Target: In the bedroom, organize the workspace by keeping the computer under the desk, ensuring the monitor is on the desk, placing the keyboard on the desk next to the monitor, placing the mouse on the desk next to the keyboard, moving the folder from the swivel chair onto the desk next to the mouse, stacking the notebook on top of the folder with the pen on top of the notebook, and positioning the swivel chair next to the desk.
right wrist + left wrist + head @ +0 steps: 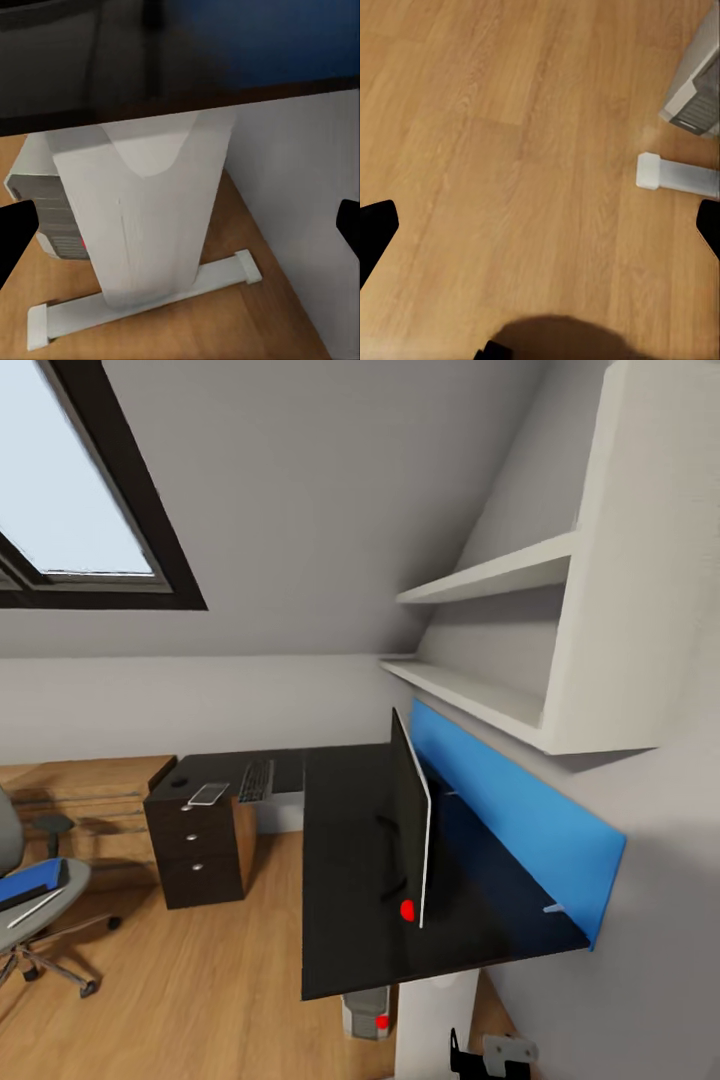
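Head view shows the monitor [410, 830] standing edge-on upon the desk [340, 920], the keyboard [257, 781] at the desk's far end, and the folder [28, 880] on the swivel chair [40, 900]. Left gripper [540, 225] has its fingers wide apart over bare wooden floor [510, 150]; right gripper [180, 225] is likewise spread, holding nothing, facing the desk's white leg [146, 225].

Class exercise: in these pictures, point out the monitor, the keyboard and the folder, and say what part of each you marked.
monitor [410, 830]: head view, middle of its dark screen face.
keyboard [257, 781]: head view, centre of the key area.
folder [28, 879]: head view, blue cover lying on the chair seat.
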You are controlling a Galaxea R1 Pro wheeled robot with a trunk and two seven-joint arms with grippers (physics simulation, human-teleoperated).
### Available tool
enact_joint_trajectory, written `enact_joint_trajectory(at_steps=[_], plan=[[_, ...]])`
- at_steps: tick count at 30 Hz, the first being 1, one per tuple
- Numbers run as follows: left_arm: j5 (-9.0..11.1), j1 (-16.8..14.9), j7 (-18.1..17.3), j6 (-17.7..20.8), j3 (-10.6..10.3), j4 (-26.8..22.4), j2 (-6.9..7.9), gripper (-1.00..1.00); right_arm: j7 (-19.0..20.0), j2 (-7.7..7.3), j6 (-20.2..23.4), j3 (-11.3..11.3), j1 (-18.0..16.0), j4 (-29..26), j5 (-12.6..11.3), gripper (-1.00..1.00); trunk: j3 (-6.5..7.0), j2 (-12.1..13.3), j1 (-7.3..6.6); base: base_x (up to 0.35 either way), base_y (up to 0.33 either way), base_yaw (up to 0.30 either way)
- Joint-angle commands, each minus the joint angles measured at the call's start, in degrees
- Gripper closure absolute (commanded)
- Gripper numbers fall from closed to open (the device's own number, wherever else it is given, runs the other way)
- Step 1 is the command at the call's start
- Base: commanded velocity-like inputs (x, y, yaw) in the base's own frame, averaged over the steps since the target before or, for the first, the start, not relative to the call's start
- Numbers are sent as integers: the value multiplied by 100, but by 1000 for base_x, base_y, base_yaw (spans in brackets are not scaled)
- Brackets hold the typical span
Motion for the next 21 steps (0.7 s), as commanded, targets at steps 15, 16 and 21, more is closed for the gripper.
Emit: enact_joint_trajectory(at_steps=[15, 16, 21], plan=[[27, -2, -62, -30, -31, 0, 11, -100, -44, 7, -11, 54, -2, 1, 3, -100, -99, -3, 2, 19, -61, -121], [28, -2, -82, -31, -30, 0, 12, -100, -44, 11, -12, 60, -2, -2, 5, -100, -101, -3, 2, 0, -1, -28], [34, 1, -106, -31, -28, 0, 12, -100, -44, 31, -13, 88, -2, -33, 22, -100, -104, -3, 2, 0, -1, -15]])
